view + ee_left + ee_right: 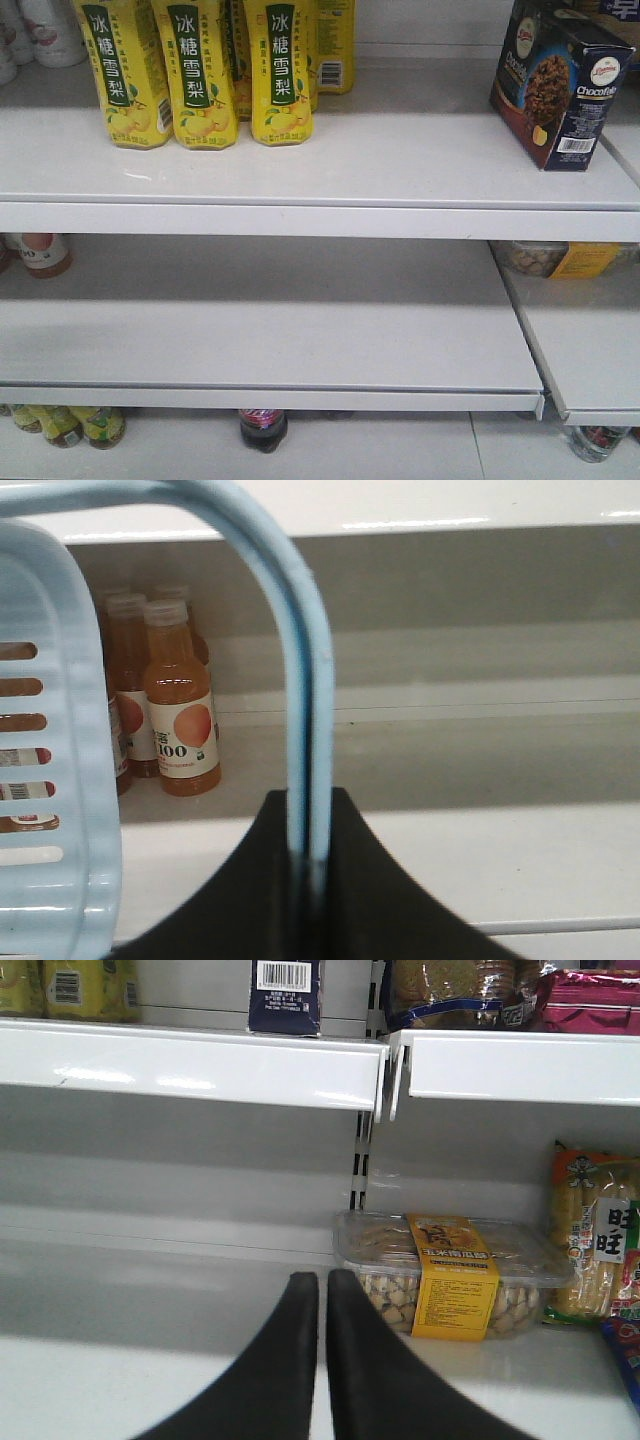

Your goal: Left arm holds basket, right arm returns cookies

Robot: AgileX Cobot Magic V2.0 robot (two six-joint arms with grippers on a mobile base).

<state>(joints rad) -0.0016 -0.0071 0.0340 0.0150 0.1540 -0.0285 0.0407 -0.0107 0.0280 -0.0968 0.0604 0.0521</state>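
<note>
The navy cookies carton stands upright at the right end of the top shelf, and its barcode side shows on the shelf above my right gripper. My right gripper is shut and empty, low in front of the middle shelf, well below the cookies. The light blue basket hangs at the left of the left wrist view. Its hoop handle runs down between the black fingers of my left gripper, which is shut on it. Neither arm shows in the front view.
Yellow pear-drink bottles stand at the top shelf's left. A clear snack tub with a yellow label and a corn snack bag sit on the shelf right of my right gripper. Orange juice bottles stand behind the basket.
</note>
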